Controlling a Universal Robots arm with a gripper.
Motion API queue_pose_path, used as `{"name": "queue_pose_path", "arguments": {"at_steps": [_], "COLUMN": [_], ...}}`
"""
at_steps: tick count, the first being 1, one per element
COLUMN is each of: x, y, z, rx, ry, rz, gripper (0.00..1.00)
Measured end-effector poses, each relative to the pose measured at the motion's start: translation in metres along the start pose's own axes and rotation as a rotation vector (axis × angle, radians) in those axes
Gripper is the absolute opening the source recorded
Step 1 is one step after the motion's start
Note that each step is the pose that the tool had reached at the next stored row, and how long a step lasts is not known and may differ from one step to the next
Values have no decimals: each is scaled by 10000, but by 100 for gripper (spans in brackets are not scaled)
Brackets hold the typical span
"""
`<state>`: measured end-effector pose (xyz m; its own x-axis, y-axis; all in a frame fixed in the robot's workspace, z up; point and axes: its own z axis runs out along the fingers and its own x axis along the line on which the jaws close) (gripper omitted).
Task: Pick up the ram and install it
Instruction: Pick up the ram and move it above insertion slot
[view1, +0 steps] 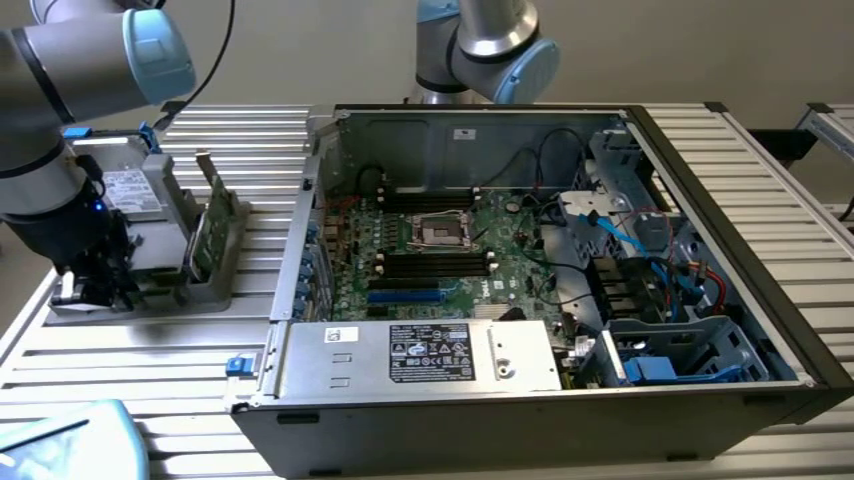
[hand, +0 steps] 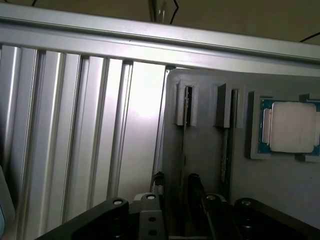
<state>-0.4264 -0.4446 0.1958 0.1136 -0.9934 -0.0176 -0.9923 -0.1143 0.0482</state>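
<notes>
Standing upright in grey holder (view1: 160, 305), exterior view's left: ram (view1: 211, 235), not yet lifted. Gripper (view1: 94, 290) low beside it, fingers (hand: 194, 185) spread, pinching nothing. Open computer case (view1: 534, 430), centre frame: installation outstanding.

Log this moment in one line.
gripper: open, straddling ram | ram: upright in grey holder | lift: not yet

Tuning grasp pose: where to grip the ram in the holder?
Pinch the ram by its top edge midway, across its flat faces, from straight above. It stands on edge in the grey holder, ends slotted, so only the top is free.
</notes>
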Motion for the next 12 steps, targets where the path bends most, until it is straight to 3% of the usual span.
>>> {"name": "queue_pose_path", "arguments": {"at_steps": [12], "x": [1], "y": [-4], "z": [3], "rx": [-2], "ry": [0], "rz": [-1], "gripper": [33]}}
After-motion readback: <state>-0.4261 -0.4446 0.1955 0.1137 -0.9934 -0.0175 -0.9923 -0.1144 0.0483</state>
